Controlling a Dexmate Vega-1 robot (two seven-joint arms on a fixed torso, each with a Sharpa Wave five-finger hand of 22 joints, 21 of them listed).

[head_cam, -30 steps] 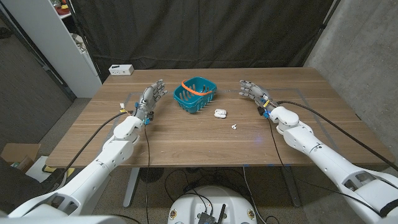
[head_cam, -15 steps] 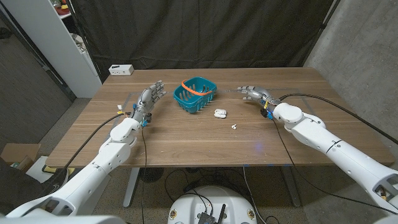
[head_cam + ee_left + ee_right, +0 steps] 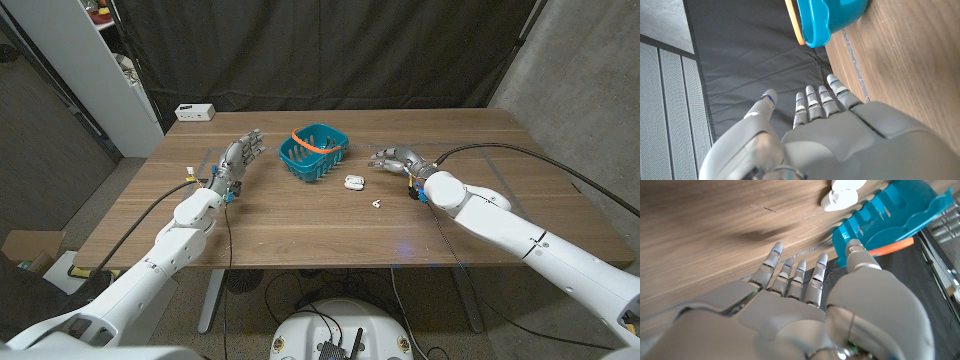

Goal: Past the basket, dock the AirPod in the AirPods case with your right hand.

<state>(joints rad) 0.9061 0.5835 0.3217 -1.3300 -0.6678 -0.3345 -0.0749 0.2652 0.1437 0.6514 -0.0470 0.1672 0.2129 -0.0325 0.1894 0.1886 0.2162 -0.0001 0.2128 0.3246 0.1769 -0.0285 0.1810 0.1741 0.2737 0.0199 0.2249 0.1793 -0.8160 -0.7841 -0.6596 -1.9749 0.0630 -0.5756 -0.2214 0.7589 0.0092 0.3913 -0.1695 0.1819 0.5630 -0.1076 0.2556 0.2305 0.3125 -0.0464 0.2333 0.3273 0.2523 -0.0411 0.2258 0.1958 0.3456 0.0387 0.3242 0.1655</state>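
Right hand (image 3: 395,159) hovers over the wooden worktop (image 3: 300,220) with its fingers spread and nothing in its grasp, reaching toward the teal basket (image 3: 313,152). In the right wrist view the same hand (image 3: 805,305) shows its fingers (image 3: 771,262) extended and apart above the wood grain, with the slotted wall of the basket (image 3: 895,215) and its orange handle beyond them.

Near that hand, just beside the basket on the side toward the robot's right, sits the white AirPods case (image 3: 353,182), lid up; it also appears as a blurred white shape (image 3: 842,192) in the right wrist view. The loose AirPod (image 3: 376,202) lies on the worktop a little nearer the robot than the case, apart from it and untouched.

On the other side of the basket, the left hand (image 3: 240,158) is also empty, its fingers held straight and slightly apart. The left wrist view shows this hand (image 3: 815,135) pointing toward the basket's rim (image 3: 832,20), with a black curtain behind.

A small white box (image 3: 195,112) rests at the worktop's far left corner.
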